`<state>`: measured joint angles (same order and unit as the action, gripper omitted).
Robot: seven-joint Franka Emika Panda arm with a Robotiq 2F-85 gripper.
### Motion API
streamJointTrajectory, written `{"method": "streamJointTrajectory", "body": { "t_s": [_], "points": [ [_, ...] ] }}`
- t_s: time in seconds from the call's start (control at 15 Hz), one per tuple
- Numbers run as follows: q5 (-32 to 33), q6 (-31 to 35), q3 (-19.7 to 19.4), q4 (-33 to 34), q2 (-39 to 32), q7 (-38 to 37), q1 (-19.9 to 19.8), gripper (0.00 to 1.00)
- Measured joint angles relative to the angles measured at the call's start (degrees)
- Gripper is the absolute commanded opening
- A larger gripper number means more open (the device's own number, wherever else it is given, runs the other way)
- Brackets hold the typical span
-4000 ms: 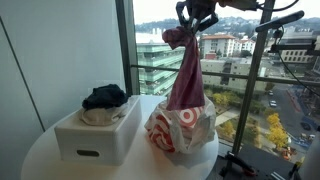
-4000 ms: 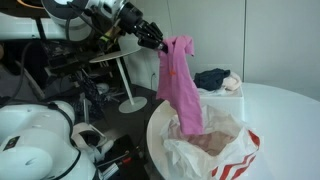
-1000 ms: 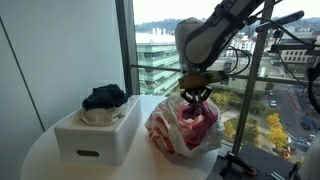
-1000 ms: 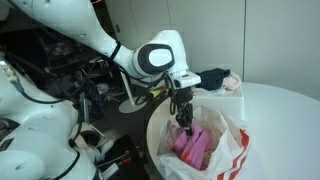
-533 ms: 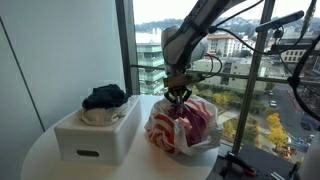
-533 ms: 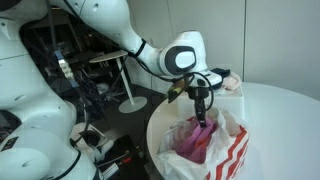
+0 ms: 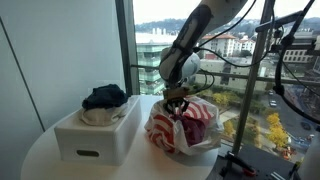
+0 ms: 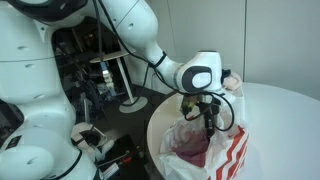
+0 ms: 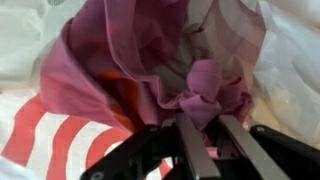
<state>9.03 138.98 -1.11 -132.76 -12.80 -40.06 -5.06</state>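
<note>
The gripper (image 7: 177, 110) reaches straight down into the mouth of a white plastic bag with red stripes (image 7: 190, 130) that stands on the round white worktop (image 7: 42, 160). In both exterior views the lower part of the gripper (image 8: 210, 126) is sunk below the bag's (image 8: 228, 152) crumpled rim, and the arm rises from it up and away.

In the wrist view the two fingers (image 9: 190, 152) come up from the bottom edge, parallel and drawn close, with only a narrow dark gap between them. At their tips sits a bunched wad of the pink cloth (image 9: 205, 98), being let go as they open. The gripper (image 9: 208, 122) is thus letting go of the cloth at this knot. The rest of the cloth spreads in loose folds to the left and far side of the wad and fills most of the bag's inside. The bag's (image 9: 40, 140) striped plastic shows at the near left, and its plain white wall rises on the right.

In an exterior view the pink cloth (image 8: 188, 150) lies low inside the bag, seen through the thin plastic.

To the left of the bag, just beside it, stands a white box (image 7: 95, 138) with a dark cloth (image 7: 104, 96) heaped on top. Behind the bag is a tall window (image 7: 150, 50).
</note>
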Motion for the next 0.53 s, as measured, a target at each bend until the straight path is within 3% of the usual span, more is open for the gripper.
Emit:
{"method": "streamJointTrajectory", "body": {
  "t_s": [0.33,0.4,0.53],
  "points": [
    [0.6,-16.9,-0.3,-0.8,11.2,0.1,2.9,0.94],
    [1.7,-20.7,-0.1,-1.1,14.3,-0.7,3.4,0.99],
    [4.4,-25.8,1.3,-1.4,20.5,-2.2,4.2,1.00]
  ]
}}
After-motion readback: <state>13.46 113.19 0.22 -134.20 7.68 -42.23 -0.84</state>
